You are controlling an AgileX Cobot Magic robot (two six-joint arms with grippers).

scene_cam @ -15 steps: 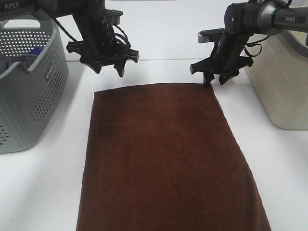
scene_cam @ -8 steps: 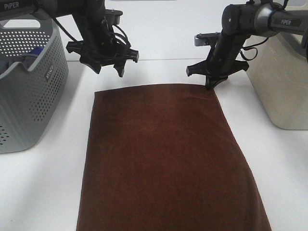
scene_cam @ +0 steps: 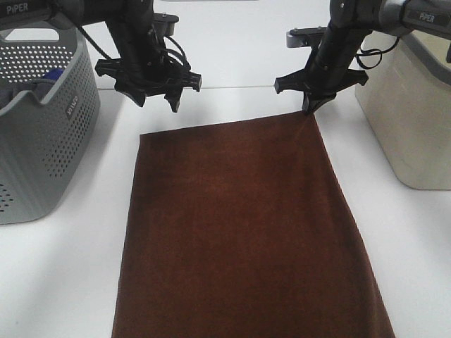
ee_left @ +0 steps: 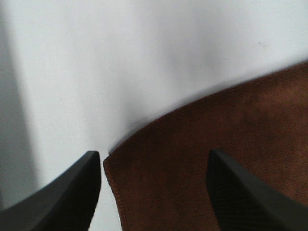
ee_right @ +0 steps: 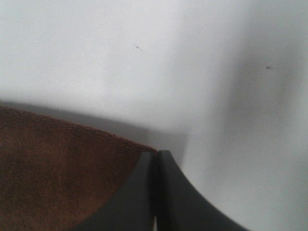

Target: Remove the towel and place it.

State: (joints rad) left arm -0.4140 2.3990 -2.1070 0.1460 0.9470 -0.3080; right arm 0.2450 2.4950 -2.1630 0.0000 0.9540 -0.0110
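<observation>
Reddish-brown towel [scene_cam: 246,225] spread flat on white table [scene_cam: 63,282], near end running out of view, grey basket [scene_cam: 42,141] to one side, beige bin [scene_cam: 412,127] to the other. At far right corner, right gripper [scene_cam: 309,109] fingers pressed together, pinching the corner, which peaks slightly upward. Over far left corner, left gripper [scene_cam: 156,101] hovers, fingers spread wide.

Left gripper [ee_left: 154,160] shows jaws spread wide, with one corner of the reddish-brown towel [ee_left: 226,120] lying between them on the white table [ee_left: 120,53], nearest one finger [ee_left: 72,192].
</observation>
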